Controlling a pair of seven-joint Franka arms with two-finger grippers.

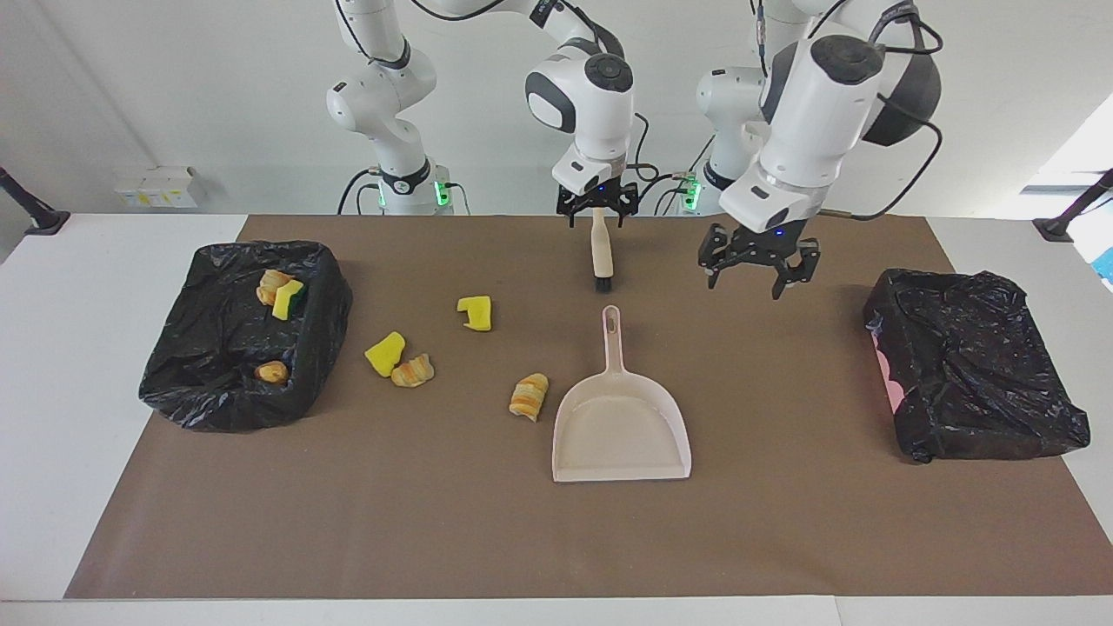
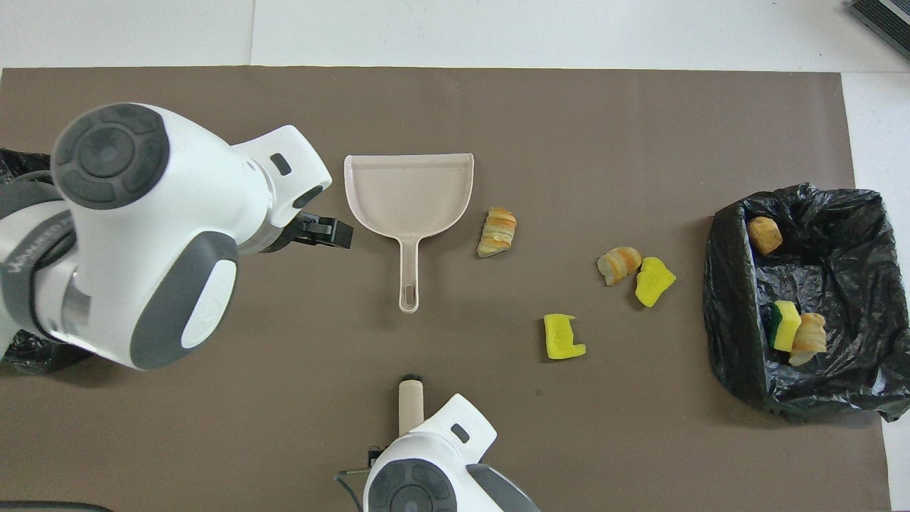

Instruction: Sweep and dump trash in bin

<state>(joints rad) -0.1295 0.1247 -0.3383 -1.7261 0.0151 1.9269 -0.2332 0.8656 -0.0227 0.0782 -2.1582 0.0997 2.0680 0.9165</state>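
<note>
1. Four trash bits [image 1: 529, 396] lie on the mat between dustpan [image 1: 622, 435] and bin [image 1: 323, 261] (three more are inside); a hard sweep could flick them away.
2. The brush [image 1: 600, 256] lies under the wide, empty right gripper [image 1: 596, 217]; a crooked grab could roll it.
3. The wide, empty left gripper [image 1: 749, 283], over the mat beside the dustpan's handle, could bump it.

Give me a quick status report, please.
Left hand open over brown mat, beside beige plastic dustpan. Right hand open over beige black-bristled brush. Four trash pieces loose, three in black-lined bin. Nothing blocking.
</note>
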